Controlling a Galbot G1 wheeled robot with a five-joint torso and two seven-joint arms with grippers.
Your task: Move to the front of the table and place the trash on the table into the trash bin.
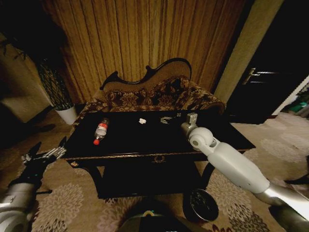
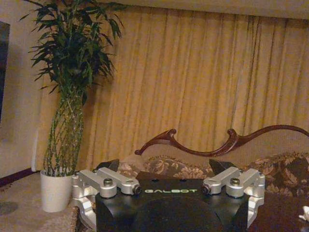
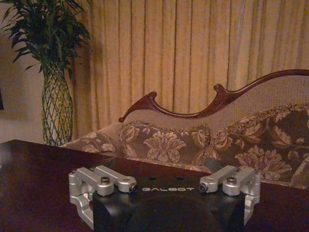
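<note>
Our right arm reaches forward, elbow bent, its right hand (image 1: 170, 118) held out ahead with fingers spread wide. Our left arm is held forward at our left, its left hand (image 1: 48, 152) also spread open.

Carved sofa (image 1: 159, 94) before gold curtains (image 1: 145, 38)

**Hidden, cropped and too small to read**

The right gripper (image 1: 170, 118) is mostly hidden behind its own wrist over the worktop (image 1: 125, 137), so its fingers cannot be read. The trash bin (image 1: 201, 205) is not covered by the right arm. The bottle (image 1: 100, 130) label is too small to read. A white scrap (image 2: 305, 213) is cut by the left wrist view's edge.
</note>
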